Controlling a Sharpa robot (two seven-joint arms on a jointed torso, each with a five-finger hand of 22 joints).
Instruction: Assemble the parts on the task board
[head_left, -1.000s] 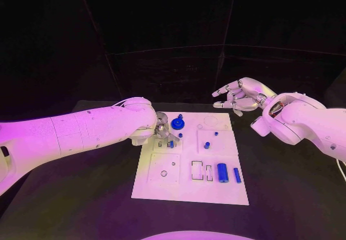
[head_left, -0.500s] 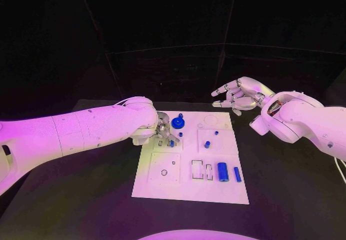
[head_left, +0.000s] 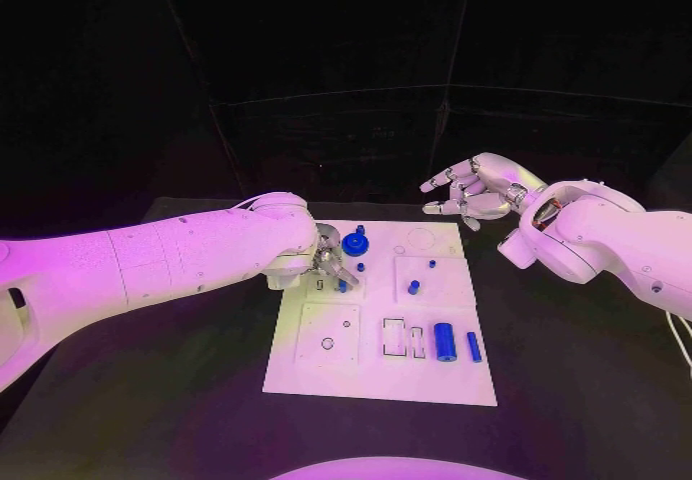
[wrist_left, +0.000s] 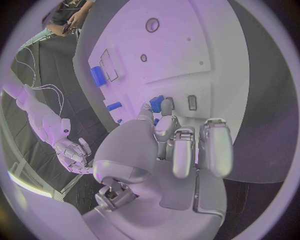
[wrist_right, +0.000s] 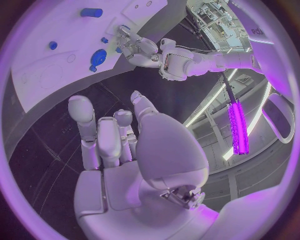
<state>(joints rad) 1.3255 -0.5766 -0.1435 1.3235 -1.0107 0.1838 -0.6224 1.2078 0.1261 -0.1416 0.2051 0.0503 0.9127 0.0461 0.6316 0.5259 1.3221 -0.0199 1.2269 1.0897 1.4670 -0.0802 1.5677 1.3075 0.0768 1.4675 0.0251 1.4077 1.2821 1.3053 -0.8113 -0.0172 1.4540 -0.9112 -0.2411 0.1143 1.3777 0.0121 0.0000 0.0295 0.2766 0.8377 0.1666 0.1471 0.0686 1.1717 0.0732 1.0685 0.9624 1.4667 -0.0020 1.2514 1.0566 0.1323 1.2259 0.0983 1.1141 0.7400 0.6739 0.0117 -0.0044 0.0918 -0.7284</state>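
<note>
Clearly, I had the left hand (head_left: 323, 258) down over the upper left of the task board (head_left: 378, 380), its fingertips (wrist_left: 164, 107) gathered at a small blue part (head_left: 342, 285) beside a narrow slot there. From the left wrist view the fingers were closed in around that piece, but I could not tell whether they truly gripped it or merely pressed on it. I judged the step in hand to be seating this part into its hole; the next move would call for a straight, gentle push downward without dragging the piece sideways.

My right hand (head_left: 469, 192) hung above the counter (head_left: 159, 400) past the board's upper right corner, fingers spread and holding nothing, well apart from the work.

Elsewhere on the board I saw a blue knob (head_left: 355, 243) near the top edge just beside the left hand, a small blue peg (head_left: 413, 288) toward the middle, and a blue cylinder (head_left: 444, 342) with a thin blue pin (head_left: 473, 347) next to it in the lower right.

As for room, the knob stood close to the left hand's fingers, so any sideways sweep risked knocking it. The board's lower left lay open, and dark counter ran free along both long edges, giving the right hand space to approach from the right.
</note>
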